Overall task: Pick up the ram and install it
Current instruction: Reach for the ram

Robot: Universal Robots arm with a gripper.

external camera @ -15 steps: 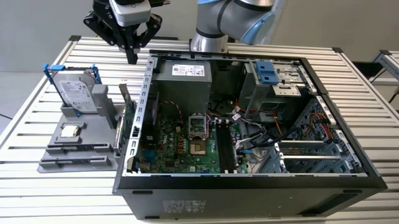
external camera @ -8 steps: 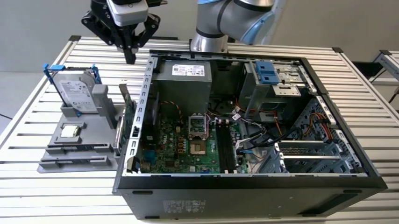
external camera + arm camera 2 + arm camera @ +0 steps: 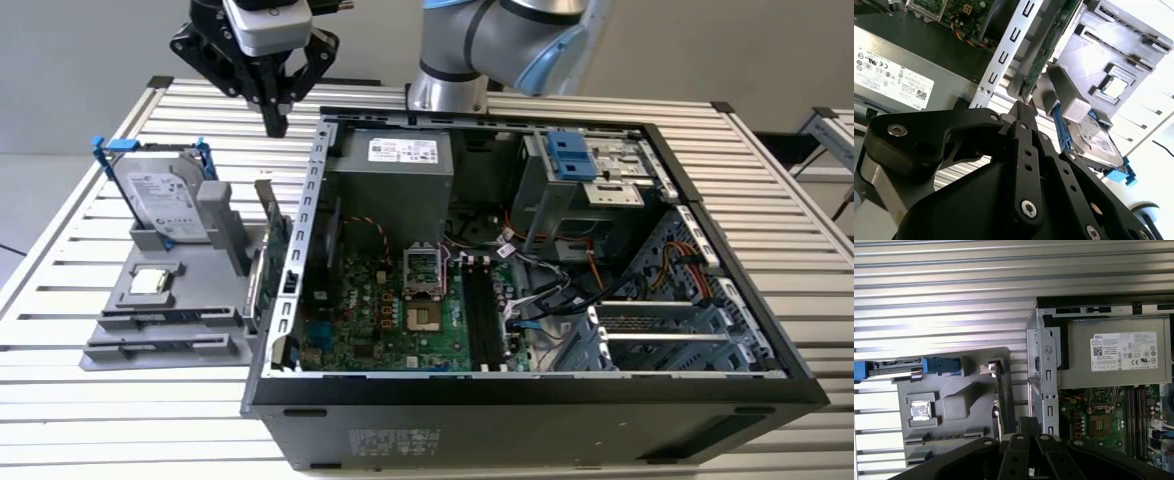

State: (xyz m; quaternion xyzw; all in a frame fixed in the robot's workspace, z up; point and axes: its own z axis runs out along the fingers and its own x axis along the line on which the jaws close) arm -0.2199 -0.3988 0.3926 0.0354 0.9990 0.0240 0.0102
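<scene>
Everything sits on a slatted metal table (image 3: 80, 400). A pale wall is behind it, and a second table (image 3: 834, 135) shows at the exterior view's right edge.

From left to right in the exterior view, a grey holder (image 3: 220, 350) lies at nine o'clock from the case. A drive (image 3: 167, 200) in a blue frame stands at the holder's back and a chip (image 3: 150, 281) sits in its middle. In its front slot is a thin dark strip that I take for the ram (image 3: 144, 347), though I cannot be sure. A green card (image 3: 276, 265) stands on edge between holder and case. The open case (image 3: 534, 392) lies on its side with the board (image 3: 387, 320) facing up.

My base (image 3: 447, 95) stands at twelve o'clock from the case, and my wrist hangs at eleven o'clock. My pincer (image 3: 276, 122) points straight down over bare slats. Its fingers are pressed together with nothing between them, and it is well apart from the ram.
</scene>
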